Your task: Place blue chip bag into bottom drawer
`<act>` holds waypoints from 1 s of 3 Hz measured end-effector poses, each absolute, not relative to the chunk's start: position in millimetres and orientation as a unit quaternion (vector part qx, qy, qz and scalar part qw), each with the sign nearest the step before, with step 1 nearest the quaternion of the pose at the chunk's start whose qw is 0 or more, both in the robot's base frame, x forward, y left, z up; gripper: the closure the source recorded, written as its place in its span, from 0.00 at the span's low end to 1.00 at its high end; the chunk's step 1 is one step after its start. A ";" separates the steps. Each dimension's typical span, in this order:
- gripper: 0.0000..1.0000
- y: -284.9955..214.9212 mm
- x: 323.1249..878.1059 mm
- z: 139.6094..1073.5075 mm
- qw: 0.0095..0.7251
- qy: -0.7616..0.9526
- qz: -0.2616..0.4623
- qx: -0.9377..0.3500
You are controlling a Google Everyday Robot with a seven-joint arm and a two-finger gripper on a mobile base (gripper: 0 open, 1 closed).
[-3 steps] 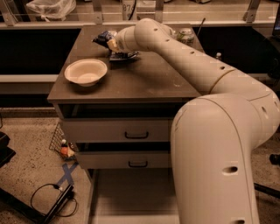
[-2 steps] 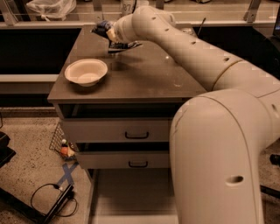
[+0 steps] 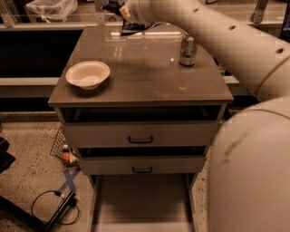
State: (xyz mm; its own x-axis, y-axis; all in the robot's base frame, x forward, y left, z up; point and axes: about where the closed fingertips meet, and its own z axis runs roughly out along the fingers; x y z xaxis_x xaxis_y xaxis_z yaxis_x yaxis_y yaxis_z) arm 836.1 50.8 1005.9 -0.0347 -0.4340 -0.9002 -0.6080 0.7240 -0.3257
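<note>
My gripper [image 3: 123, 18] is at the top of the camera view, above the back edge of the cabinet top [image 3: 149, 77]. It is shut on the blue chip bag [image 3: 113, 6], which it holds off the surface; only a dark crinkled part shows at the frame's top edge. The bottom drawer [image 3: 142, 199] is pulled out at the foot of the cabinet, its flat grey floor bare. My arm [image 3: 217, 31] reaches in from the right, across the back of the cabinet.
A white bowl [image 3: 88, 74] sits at the front left of the cabinet top. A green-and-white soda can [image 3: 187, 49] stands at the back right. The two upper drawers [image 3: 140, 135] have black handles. Cables [image 3: 54, 206] lie on the floor at left.
The gripper has lifted the blue chip bag off the cabinet top, up and back. My arm has moved, so the soda can and open bottom drawer show more fully.
</note>
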 end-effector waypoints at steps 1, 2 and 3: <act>1.00 4.5 790.0 1041.3 0.621 0.703 0.062 -0.341; 1.00 -65.0 712.1 1051.7 0.636 0.704 0.041 -0.313; 1.00 -105.8 663.3 1041.0 0.630 0.716 0.024 -0.299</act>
State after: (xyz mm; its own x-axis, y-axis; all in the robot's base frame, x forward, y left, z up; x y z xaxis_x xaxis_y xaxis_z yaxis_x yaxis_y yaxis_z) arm 663.3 -105.8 1041.0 -0.0278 -0.3973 -0.9173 -0.4589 0.8203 -0.3414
